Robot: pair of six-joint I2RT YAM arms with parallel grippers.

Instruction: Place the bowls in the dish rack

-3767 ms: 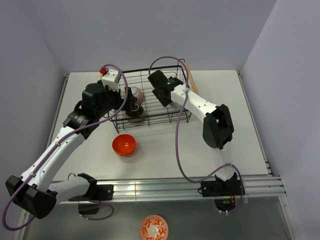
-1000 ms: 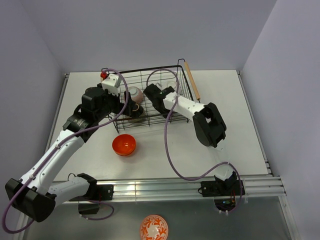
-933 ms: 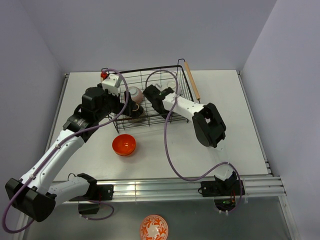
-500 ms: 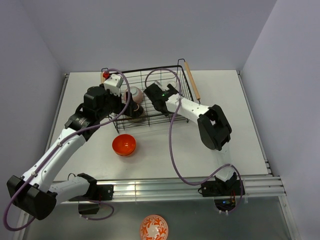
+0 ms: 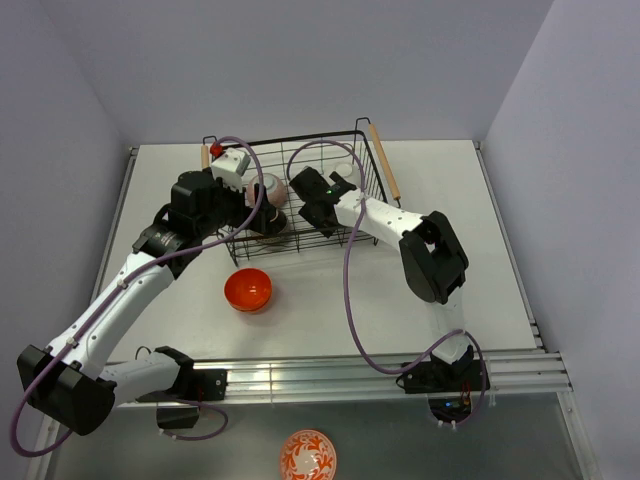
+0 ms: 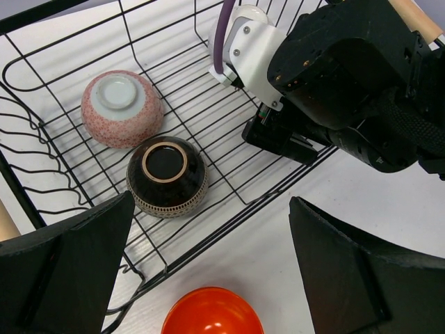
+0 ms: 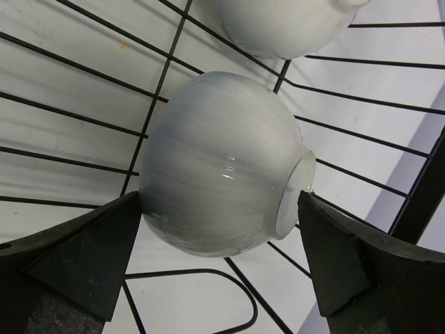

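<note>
Resting inside the big black wire dish rack (image 6: pixel 222 149) are a pink speckled bowl (image 6: pixel 122 108), a dark patterned bowl (image 6: pixel 167 176) and two plain white bowls (image 7: pixel 222 184). A shiny orange bowl (image 5: pixel 248 289) is left on the table (image 5: pixel 450 200) just outside the rack. The left hand (image 6: pixel 212 202) is held wide open and empty. One white bowl is framed by the right hand (image 7: pixel 219 198); it is not gripped.

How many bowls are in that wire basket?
4. In the black wire basket's left end, a pink speckled bowl and a dark patterned bowl sit upside down; a plain white bowl lies between the right claw's fingers, another white bowl beside it. Others may be hidden.
</note>
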